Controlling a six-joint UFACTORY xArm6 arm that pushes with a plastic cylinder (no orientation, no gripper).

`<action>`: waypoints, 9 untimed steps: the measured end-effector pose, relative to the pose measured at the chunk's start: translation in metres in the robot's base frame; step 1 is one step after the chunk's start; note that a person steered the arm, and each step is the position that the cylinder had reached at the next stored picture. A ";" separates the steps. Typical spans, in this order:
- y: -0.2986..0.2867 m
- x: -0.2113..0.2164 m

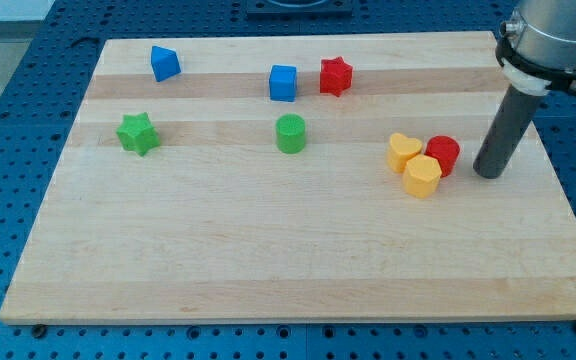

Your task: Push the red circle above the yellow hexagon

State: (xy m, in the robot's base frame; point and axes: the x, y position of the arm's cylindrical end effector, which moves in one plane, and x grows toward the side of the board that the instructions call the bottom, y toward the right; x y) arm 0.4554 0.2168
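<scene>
Red circle point(443, 154) sits just left of my tip point(488, 174)

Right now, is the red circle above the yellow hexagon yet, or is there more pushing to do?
Not quite. The red circle already sits touching the yellow hexagon, but toward its upper right, not straight above. A yellow heart fills the upper left spot. My tip stands just right of the red circle, apart from it. Left to do: nudge the circle toward the view's left and top, over the hexagon.
</scene>
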 end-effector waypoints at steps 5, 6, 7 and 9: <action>-0.017 -0.034; -0.040 -0.046; -0.051 -0.051; -0.052 -0.055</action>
